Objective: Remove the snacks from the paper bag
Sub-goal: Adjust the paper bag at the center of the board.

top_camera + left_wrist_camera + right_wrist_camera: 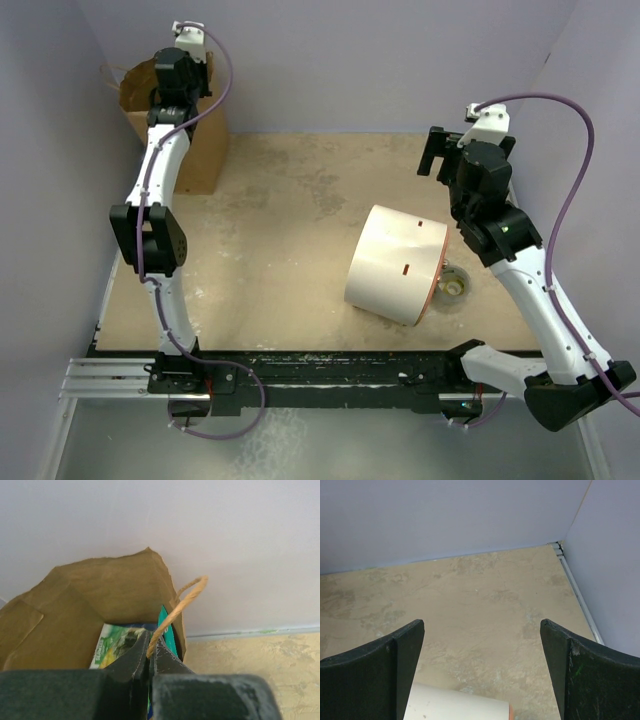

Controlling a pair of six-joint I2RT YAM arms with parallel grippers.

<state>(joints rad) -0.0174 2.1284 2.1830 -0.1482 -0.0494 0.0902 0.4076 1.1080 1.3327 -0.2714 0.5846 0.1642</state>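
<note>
The snacks sit deep in the bag, which stands open in the far left corner, hemmed by walls. The left claw is closed, apparently pinching the handle, likely to pull the bag. The right claw hangs wide open over the worktop beyond the cylinder, with room to move
</note>
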